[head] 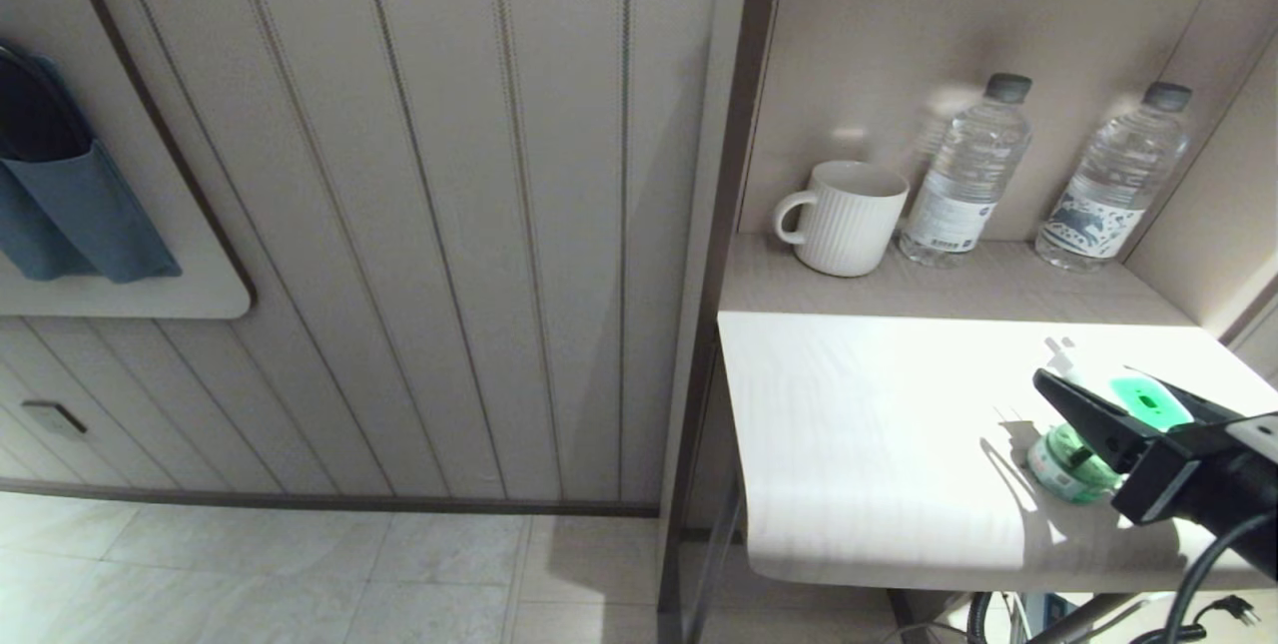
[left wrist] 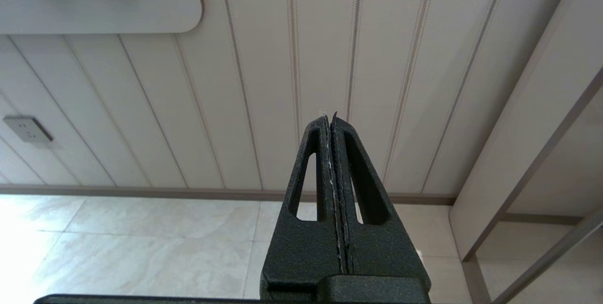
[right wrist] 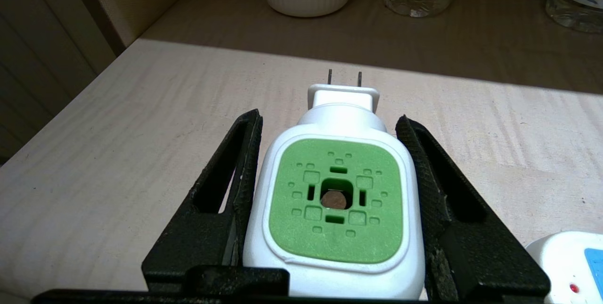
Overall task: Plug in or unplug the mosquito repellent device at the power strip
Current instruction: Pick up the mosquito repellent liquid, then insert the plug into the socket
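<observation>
Fingers (right wrist: 245, 162) of the right hand (right wrist: 330, 120) flank the mosquito repellent device's (right wrist: 337, 200) white head, touching its sides, over the counter (head: 879, 424), prongs unplugged. Behind it stand a mug (head: 849, 217) and two water bottles (head: 965, 175). Only the right wrist view shows the power strip's (right wrist: 572, 266) end, just beside. The left hand (left wrist: 332, 122), pressed closed, faces the wall.

right gripper (right wrist: 330, 120): reaching over the table edge, fingers straddling something | left gripper (left wrist: 332, 120): hanging parked, fingers pressed together
</observation>
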